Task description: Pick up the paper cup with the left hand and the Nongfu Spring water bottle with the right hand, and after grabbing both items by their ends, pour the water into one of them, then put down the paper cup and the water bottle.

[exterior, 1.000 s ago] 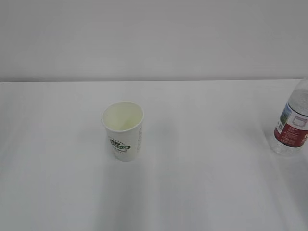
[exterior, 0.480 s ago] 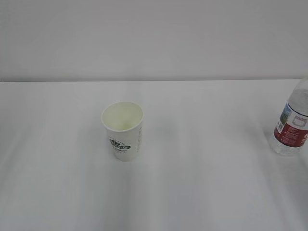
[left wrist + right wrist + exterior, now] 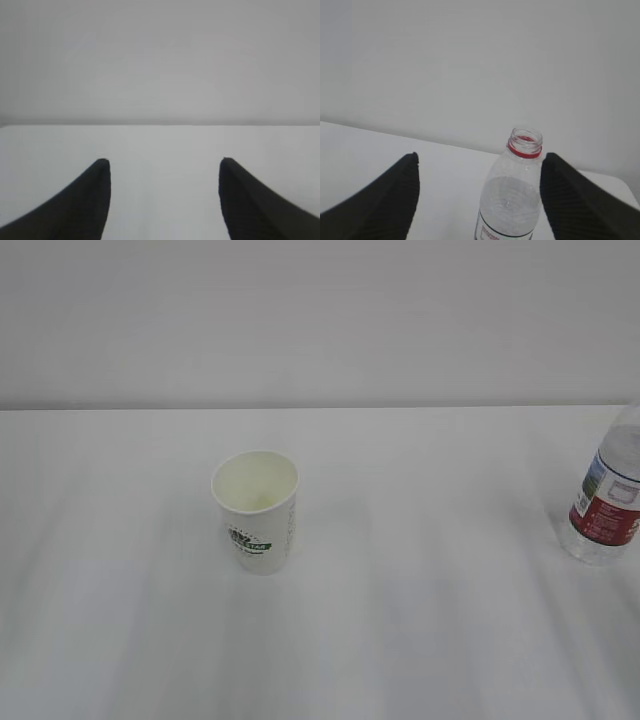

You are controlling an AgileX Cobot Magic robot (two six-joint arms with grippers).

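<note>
The white paper cup (image 3: 256, 509) with a green logo stands upright on the white table, left of centre, and looks empty. At the right edge of the exterior view stands the Nongfu Spring water bottle (image 3: 606, 506), partly cut off. Neither arm shows in the exterior view. My right gripper (image 3: 480, 160) is open, and the uncapped bottle (image 3: 512, 195) with its red neck ring stands ahead between the fingers, close to the right one. My left gripper (image 3: 164, 162) is open over bare table, and the cup is out of its view. Water fills the bottle's lower part.
The white table (image 3: 420, 640) runs back to a plain pale wall (image 3: 320, 320).
</note>
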